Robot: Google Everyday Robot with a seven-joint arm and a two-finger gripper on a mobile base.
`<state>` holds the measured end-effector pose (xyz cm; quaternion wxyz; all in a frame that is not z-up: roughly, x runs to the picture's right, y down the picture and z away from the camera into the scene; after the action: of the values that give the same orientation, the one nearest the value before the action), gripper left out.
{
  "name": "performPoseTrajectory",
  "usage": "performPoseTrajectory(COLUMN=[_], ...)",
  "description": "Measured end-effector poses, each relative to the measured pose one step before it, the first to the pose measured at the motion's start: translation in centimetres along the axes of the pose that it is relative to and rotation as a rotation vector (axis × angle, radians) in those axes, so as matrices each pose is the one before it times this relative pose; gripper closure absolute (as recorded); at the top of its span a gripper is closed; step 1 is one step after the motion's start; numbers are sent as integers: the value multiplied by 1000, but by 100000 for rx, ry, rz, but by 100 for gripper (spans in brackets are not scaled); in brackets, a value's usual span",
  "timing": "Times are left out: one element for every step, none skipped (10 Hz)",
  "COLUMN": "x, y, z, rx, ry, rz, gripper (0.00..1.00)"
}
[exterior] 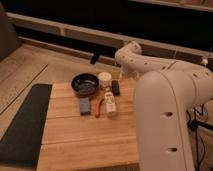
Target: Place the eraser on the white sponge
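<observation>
Gripper over the wooden table's far edge, part open, eraser at its six o'clock, white sponge at the eraser's eight o'clock, apart, red pen just beside it, open board toward six o'clock.

No text, brand, number or sign can be read anywhere. The white bottle, toward the far half of the bench, may carry a label around its body, but no letters can be made out on it. The robot's pale arm shell shows only small dark dots, nothing legible. The gripper sits at the bench's far edge, toward the right corner, and shows no lettering.
</observation>
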<state>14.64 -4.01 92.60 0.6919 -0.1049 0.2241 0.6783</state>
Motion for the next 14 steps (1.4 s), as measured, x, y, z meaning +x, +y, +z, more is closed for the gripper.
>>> performPoseTrajectory(x=[14, -118, -89, -328, -551, -413, -421, -366, -357, -182, 57, 347, 402, 220], y=[748, 579, 583, 365, 665, 436, 534, 423, 411, 308, 72, 139, -139, -62], z=[1111, 866, 1166, 550, 525, 302, 228, 201, 146, 225, 282, 687, 578, 332], rx=[-244, -208, -275, -826, -1709, -1682, -2605, -2236, -2438, -1946, -709, -559, 691, 422], ry=[1467, 997, 1823, 377, 464, -127, 23, -264, -355, -82, 494, 1691, 1929, 1228], rz=[-3081, -2413, -2903, -1315, -1572, -665, -511, -492, -631, -568, -739, -2098, -2181, -1422], gripper=[35, 35, 35, 35, 35, 35, 35, 35, 35, 35, 35, 35, 35, 35])
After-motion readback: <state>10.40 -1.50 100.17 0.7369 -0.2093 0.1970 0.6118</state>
